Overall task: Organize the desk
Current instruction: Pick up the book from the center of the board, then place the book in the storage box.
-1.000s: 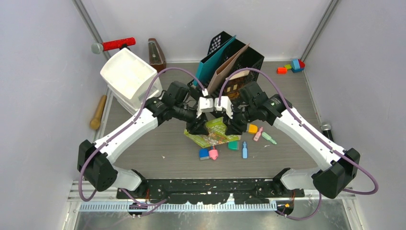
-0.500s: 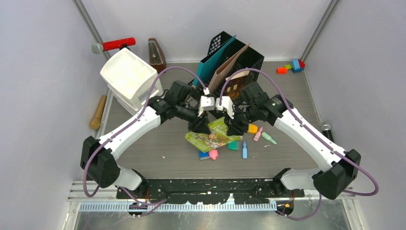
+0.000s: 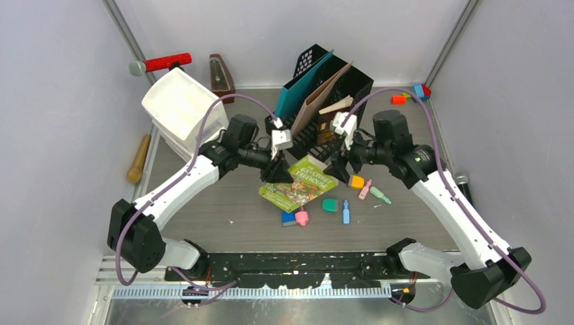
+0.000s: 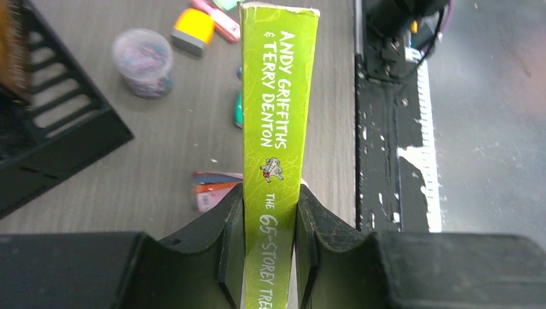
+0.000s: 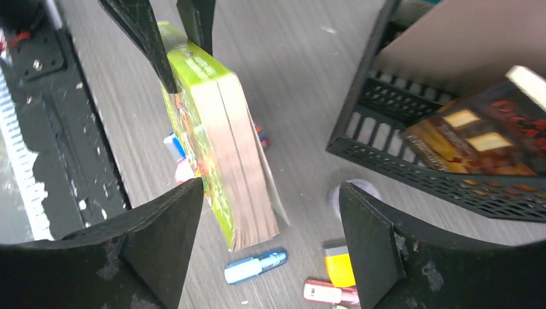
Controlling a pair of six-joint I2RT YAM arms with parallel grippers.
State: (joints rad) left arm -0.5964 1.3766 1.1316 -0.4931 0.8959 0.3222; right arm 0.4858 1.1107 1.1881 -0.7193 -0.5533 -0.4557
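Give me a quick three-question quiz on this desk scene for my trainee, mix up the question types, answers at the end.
1. True or false: the left claw is clamped on the spine of the green book.
2. Pick one. The right claw is: A, shut on the book; B, open and holding nothing; C, gripping a blue marker.
3. Fill in the blank: the mesh file rack at the back of the desk is coloured ____.

Key: 1 true. 2 B. 3 black.
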